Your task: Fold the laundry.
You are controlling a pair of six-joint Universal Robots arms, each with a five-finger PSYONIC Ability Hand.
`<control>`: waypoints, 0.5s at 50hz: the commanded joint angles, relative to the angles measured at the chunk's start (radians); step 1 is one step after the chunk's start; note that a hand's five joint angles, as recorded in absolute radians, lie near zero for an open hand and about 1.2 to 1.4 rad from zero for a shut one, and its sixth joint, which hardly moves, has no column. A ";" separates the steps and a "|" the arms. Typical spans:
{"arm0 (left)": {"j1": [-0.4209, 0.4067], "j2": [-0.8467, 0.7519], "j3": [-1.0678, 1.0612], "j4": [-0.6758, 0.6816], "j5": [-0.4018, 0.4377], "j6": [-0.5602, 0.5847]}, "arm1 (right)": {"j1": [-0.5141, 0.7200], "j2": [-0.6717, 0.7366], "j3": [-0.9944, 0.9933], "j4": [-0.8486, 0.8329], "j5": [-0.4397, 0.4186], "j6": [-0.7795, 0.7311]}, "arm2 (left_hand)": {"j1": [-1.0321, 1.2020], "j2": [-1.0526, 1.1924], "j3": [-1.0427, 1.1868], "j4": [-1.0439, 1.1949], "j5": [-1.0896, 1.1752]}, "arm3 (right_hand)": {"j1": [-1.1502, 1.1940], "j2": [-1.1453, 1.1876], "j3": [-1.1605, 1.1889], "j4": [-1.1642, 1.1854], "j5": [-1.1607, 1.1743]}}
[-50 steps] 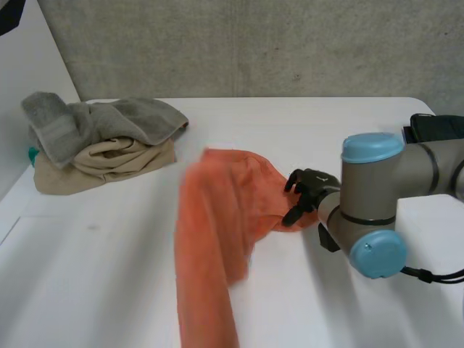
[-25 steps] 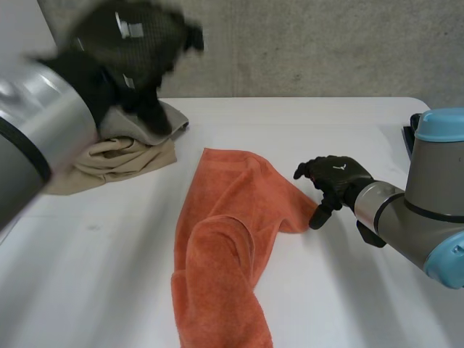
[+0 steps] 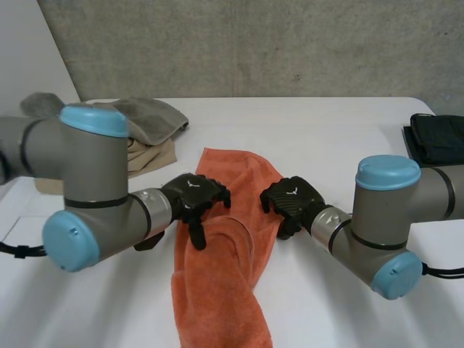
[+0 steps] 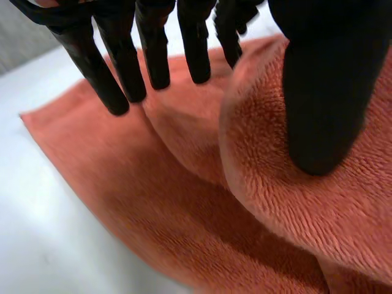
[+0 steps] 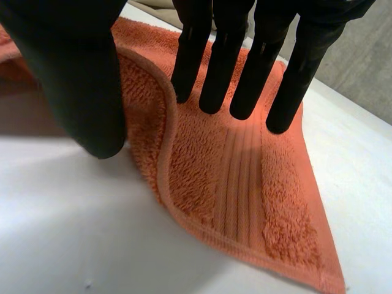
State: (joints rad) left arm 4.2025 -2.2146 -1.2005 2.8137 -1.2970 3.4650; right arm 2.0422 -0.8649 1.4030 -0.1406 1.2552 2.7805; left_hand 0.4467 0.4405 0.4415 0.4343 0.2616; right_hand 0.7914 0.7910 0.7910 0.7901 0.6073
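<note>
1. Two hands were down on one rumpled orange towel (image 3: 225, 290). It lay on the white table (image 3: 326, 123) with a grey and beige pile (image 3: 148, 119) beyond its far left corner, and its near half was bunched into a thick ridge.
2. Likely trouble: closing on that ridge could have caught several layers at once. A lift would then have dragged up a lump instead of one edge, and the fold would have come out crooked.
3. Uneven pulling was the other risk, since the hands sat at different spots on the towel and one could have tugged it from under the other.
4. Left hand (image 3: 194, 199) sat on the towel's left edge, about midway along. Its fingers (image 4: 153, 55) were spread and nearly straight over the cloth, its thumb (image 4: 324, 92) pressed on a raised fold, and nothing was pinched yet.
5. Right hand (image 3: 290, 199) was at the towel's right corner, wide and holding nothing, with its fingers (image 5: 217, 67) straight above the striped band and its thumb (image 5: 67, 79) by the hem.
</note>
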 commanded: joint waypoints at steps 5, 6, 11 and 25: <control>-0.045 -0.096 0.160 -0.154 0.033 -0.006 | -0.002 0.020 -0.100 -0.013 0.038 -0.024 | 0.950 0.956 0.955 0.962 0.960 | 0.605 0.605 0.605 0.606 0.614; -0.044 -0.094 0.182 -0.154 0.018 -0.006 | -0.004 0.018 -0.111 -0.022 0.044 -0.022 | 0.950 0.956 0.955 0.962 0.960 | 0.605 0.605 0.605 0.606 0.614; -0.021 -0.045 0.420 -0.117 -0.180 0.038 | -0.020 0.001 -0.246 -0.114 0.147 -0.018 | 0.950 0.956 0.955 0.962 0.960 | 0.605 0.605 0.605 0.606 0.614; -0.033 0.210 0.596 0.297 -0.300 0.082 | -0.085 -0.085 -0.688 -0.186 0.333 0.033 | 0.950 0.956 0.955 0.962 0.960 | 0.605 0.605 0.605 0.606 0.614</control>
State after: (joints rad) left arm 4.1850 -2.0888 -0.5468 2.9756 -1.6036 3.5425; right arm 1.9685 -0.9306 0.8261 -0.3745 1.6132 2.7876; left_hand 1.1781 1.1953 1.1868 1.1937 0.9776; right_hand 1.1336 1.1741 1.1862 1.1969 1.0003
